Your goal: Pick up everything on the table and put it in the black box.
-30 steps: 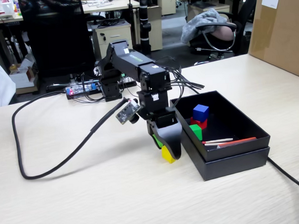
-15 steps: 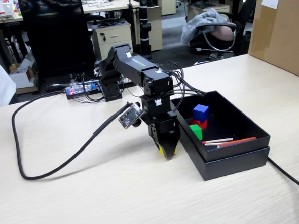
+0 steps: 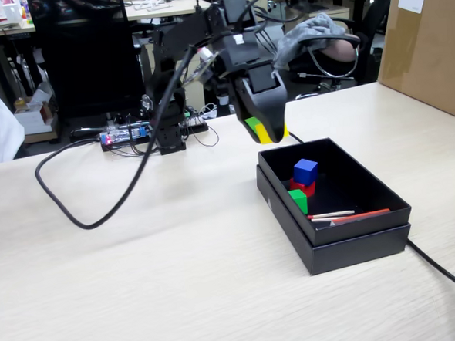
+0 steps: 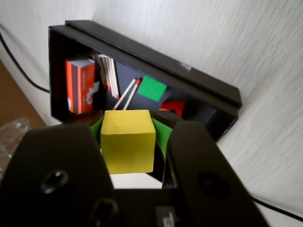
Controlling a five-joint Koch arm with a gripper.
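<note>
Cable: a black cable (image 3: 442, 269) runs off the front right of the tabletop (image 3: 181, 297), nearest the fixed camera.
Box: the black box (image 3: 355, 240) sits right of centre on the tabletop, nested in a slightly wider black tray.
In the box: red and white sticks (image 3: 346, 216) lie at the near end; then the green cube (image 3: 299, 200), and behind it the blue cube (image 3: 305, 171) riding on top of the red cube (image 3: 303, 187).
End effector: up in the air (image 3: 265, 131), above the box's far left corner, clamped on the yellow cube (image 4: 128, 141)!
Grip: the wrist view shows the cube squeezed between two green-lined pads, top face clear and square.
Below the cube: the wrist view looks straight down into the box (image 4: 142, 52), with green cube (image 4: 152, 88) and sticks (image 4: 125, 94) in sight, plus what may be a red-and-white packet (image 4: 79, 85) at one end.
Arm: its base stands at the tabletop's back edge, a thick black hose (image 3: 83, 210) looping down from it.
Far right: a brown cardboard box (image 3: 428, 42).
</note>
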